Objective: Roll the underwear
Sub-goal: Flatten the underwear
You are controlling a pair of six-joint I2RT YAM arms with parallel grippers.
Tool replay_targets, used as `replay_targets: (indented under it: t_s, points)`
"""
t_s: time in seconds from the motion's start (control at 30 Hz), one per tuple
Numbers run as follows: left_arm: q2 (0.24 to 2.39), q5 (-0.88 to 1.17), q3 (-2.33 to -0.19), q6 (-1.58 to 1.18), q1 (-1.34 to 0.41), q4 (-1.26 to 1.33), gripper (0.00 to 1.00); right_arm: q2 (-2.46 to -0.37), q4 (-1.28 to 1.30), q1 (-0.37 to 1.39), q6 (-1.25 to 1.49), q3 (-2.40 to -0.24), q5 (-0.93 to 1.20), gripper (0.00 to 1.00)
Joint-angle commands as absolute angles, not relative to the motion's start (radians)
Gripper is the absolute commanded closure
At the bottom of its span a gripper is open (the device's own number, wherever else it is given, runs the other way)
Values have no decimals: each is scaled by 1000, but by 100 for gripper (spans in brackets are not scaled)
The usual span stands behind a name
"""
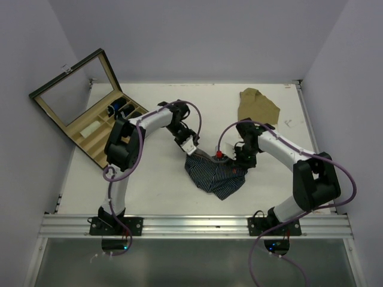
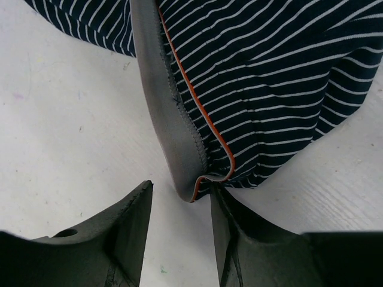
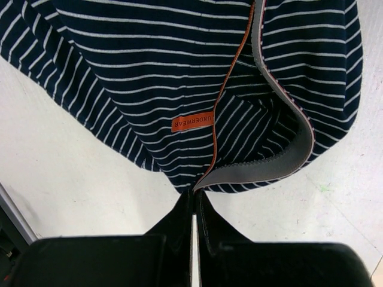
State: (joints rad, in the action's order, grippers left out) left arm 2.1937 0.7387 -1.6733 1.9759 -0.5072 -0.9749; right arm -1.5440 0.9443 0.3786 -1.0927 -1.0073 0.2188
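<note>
Underwear (image 1: 215, 173), navy with white stripes, lies crumpled on the tabletop (image 1: 161, 185) near its middle, between the two arms.

Left gripper (image 2: 179, 191): fingers (image 2: 134, 221) spread, with a gap between them. A folded corner of the grey waistband (image 2: 173, 119) sits at the mouth of that gap, next to the right-hand finger; not clamped.

Right gripper (image 3: 194, 200): fingers pressed together, pinching the underwear at the waistband edge, which runs straight into the tips. An orange label (image 3: 192, 121) shows on the fabric just beyond.

At the far left of the tabletop, a wooden box (image 1: 90, 128), lid raised. A tan cloth (image 1: 257, 106) lies at the far right, well apart from the underwear.
</note>
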Motion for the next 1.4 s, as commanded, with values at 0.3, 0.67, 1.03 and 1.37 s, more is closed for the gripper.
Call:
replay_targets:
  t_s: [0.3,0.67,1.03,1.37]
  points:
    - [2177,695,-1710,2077,-522,-1080,62,-1516,917,377,-1115,-1019,207,100]
    - [2103,719,-1727,1812,-488,-1048,100,-1445,928,358,-1071,-1060,213,100]
    - [1748,733,-1631,1298,-264,-775,100,-1448,1015,291,-999,-1392,285,100]
    - [1385,666,-1385,1258,-233,-719,100,-1407,1078,258,-982,-1540,348,100]
